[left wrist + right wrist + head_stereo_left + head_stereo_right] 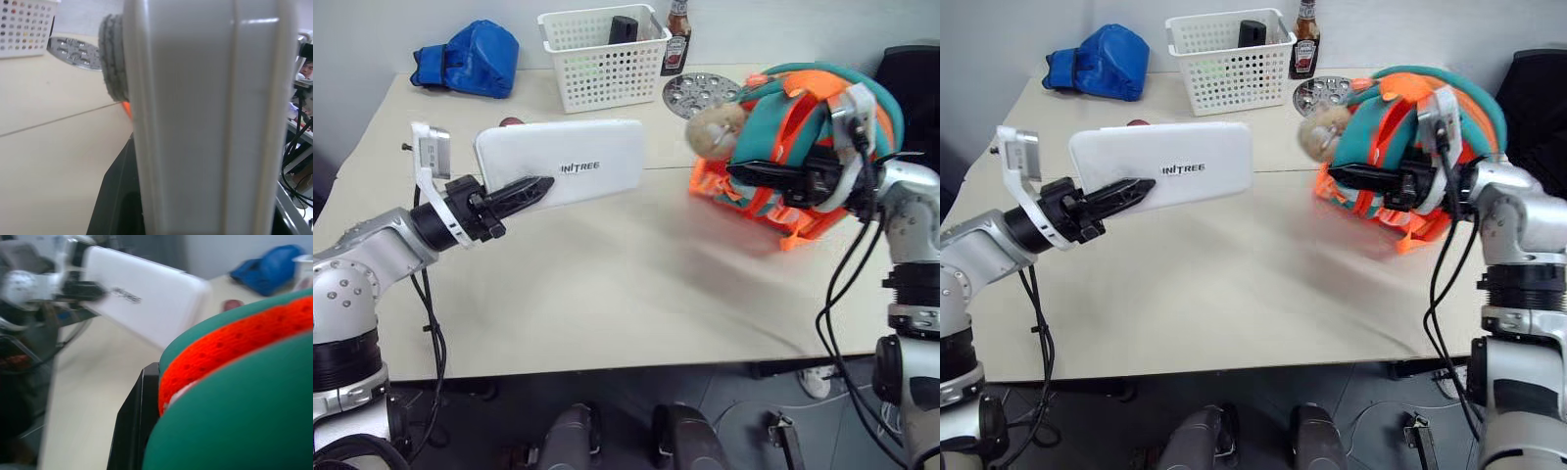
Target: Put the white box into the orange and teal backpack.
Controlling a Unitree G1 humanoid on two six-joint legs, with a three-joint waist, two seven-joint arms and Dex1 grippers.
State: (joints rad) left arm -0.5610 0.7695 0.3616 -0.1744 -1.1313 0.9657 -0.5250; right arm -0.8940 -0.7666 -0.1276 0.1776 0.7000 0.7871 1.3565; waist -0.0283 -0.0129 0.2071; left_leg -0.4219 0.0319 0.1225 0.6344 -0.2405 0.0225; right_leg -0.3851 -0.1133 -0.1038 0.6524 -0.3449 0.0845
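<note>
silver-grey rounded metal arm shells with small screws, black ribbed wrist joints, looping black cables, white bracket-mounted wrist cameras; left claw [530,190] and right claw [749,173] with tapered black fingers.

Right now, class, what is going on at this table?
The robot's left end effector holds the white box up off the table, its long side level. Its right end effector is shut on the orange and teal backpack, which is not yet holding the box. A white basket stands behind.
</note>
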